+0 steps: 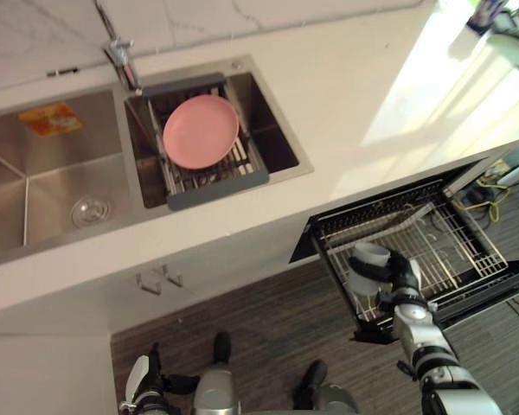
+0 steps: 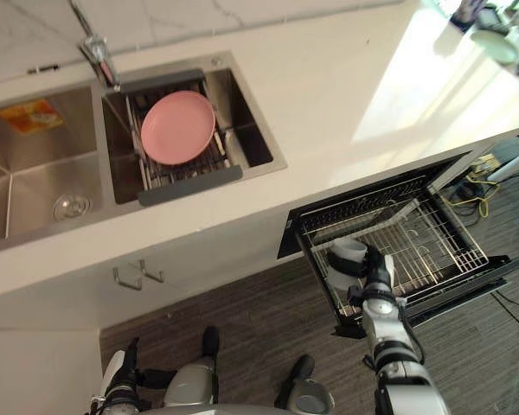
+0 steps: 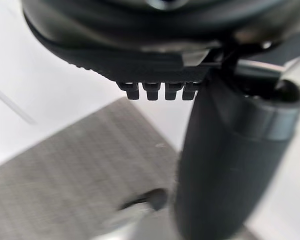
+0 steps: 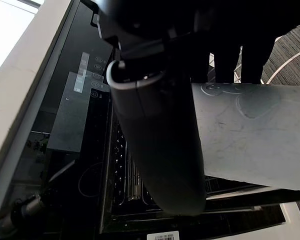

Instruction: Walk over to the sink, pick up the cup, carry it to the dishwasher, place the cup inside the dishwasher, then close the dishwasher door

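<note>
Left eye view. Right hand (image 1: 400, 278) at 4 o'clock, curled tight round the cup (image 1: 369, 258). Cup over the rack (image 1: 454, 242), at its end near 9 o'clock. Hard to tell if touching the wires yet. Dishwasher (image 1: 415, 194) wide open under the counter (image 1: 346, 95). Sink (image 1: 35, 190) at 10 o'clock, pink plate (image 1: 201, 131) inside. Left hand (image 1: 143, 380) low at 7 o'clock, loose, holding nothing.

Right eye view. Lots of bare rack at 3 o'clock from the cup. Rack rim just beside the cup at 9 o'clock. Door (image 2: 467, 284) at 5 o'clock, near the arm.

Left wrist view. Fingers (image 3: 160, 91) relaxed, with floor (image 3: 65, 175) past them.

Right wrist view. Thumb (image 4: 160, 150) pressed across the cup, dark dishwasher behind.

Step in hand, by the look of it: putting the cup in. Next: lower it gently, away from the rim, then let go. Then lift the hand clear and push the door shut.
</note>
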{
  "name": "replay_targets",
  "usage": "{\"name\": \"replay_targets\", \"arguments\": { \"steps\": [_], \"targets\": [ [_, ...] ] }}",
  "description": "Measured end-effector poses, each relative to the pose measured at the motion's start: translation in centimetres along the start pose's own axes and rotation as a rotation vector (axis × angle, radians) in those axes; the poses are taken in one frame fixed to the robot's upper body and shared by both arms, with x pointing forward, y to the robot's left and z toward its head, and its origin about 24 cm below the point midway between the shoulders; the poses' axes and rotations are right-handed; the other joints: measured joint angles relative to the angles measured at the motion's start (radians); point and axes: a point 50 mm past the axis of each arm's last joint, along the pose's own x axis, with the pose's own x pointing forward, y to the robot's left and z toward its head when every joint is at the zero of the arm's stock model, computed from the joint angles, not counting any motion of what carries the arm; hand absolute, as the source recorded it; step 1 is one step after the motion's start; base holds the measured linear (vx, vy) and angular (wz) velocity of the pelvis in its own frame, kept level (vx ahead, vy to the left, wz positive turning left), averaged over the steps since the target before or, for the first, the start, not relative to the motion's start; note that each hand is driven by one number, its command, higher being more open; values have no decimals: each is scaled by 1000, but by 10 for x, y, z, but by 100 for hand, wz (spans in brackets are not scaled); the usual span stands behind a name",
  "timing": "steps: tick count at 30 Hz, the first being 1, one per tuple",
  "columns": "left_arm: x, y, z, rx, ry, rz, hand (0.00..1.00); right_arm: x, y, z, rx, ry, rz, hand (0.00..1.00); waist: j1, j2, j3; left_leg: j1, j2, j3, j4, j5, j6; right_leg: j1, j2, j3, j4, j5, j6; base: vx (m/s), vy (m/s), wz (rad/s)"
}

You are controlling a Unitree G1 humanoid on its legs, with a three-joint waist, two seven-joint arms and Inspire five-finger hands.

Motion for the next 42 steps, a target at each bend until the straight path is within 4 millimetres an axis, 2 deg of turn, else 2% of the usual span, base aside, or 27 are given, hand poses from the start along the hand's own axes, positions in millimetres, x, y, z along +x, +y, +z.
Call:
{"name": "replay_targets", "arguments": {
  "steps": [2, 8, 11, 16, 19, 20, 27, 32, 37, 42],
  "targets": [
    [-1, -2, -3, 8, 6, -4, 100, 5, -5, 9, -6, -16, -15, 0, 8, 4, 15, -19, -2, -3, 0, 11, 3, -12, -2, -2, 6, -2, -1, -44, 23, 32],
    [-7, -15, -4, 23, -6, -40, 100, 16, -23, 40, -20, -88, -62, 0, 23, 47, 57, -60, -8, -32, -1, 34, 6, -50, -14, -12, 46, -21, -4, -54, 8, 16],
    [-7, -17, -2, 9, -17, -36, 100, 18, -32, 45, -61, -100, -76, 0, 22, 62, 71, -77, -9, -47, -1, 39, 4, -67, -17, -13, 66, -33, -2, -58, -13, 12],
    [-8, -17, -1, -18, -23, -40, 100, 21, -38, 48, -176, -95, -65, 0, 25, 69, 90, -94, -11, -56, 0, 48, 4, -95, -28, -13, 104, -51, -4, -27, -29, 6],
    [-9, -23, 3, -19, -51, -67, 100, 24, -45, 56, -225, -95, -66, 0, 26, 87, 103, -103, -15, -67, 4, 59, 3, -106, -35, -14, 124, -52, -2, -12, -38, 12],
    [-10, -24, 4, -24, -58, -71, 100, 26, -45, 61, -231, -104, -57, 100, 27, 92, 106, -110, -15, -70, 4, 63, 2, -114, -36, -15, 129, -53, -1, -75, -32, 8],
    [-9, -31, 11, -44, -56, -84, 100, 30, -39, 90, -176, -158, -33, 100, 31, 125, 123, -145, -15, -80, 4, 72, 1, -163, -48, -15, 177, -78, -4, -105, -33, 4],
    [-11, -38, 17, -44, -61, -104, 100, 30, -34, 94, -105, -164, -16, 100, 31, 142, 132, -146, -16, -80, 5, 76, 3, -171, -54, -9, 195, -85, -7, -55, -46, 0],
    [-10, -38, 16, -36, -33, -102, 100, 26, -30, 103, -21, -225, -48, 100, 28, 142, 132, -117, -19, -69, 5, 77, 2, -159, -65, 9, 227, -98, 2, -19, -62, -3],
    [-10, -39, 9, -29, 20, -104, 100, 14, -23, 98, 71, -289, -78, 100, 25, 132, 121, -57, -11, -19, 5, 64, 2, -115, -58, 53, 219, -103, 7, -45, -42, -15]
  ]
}}
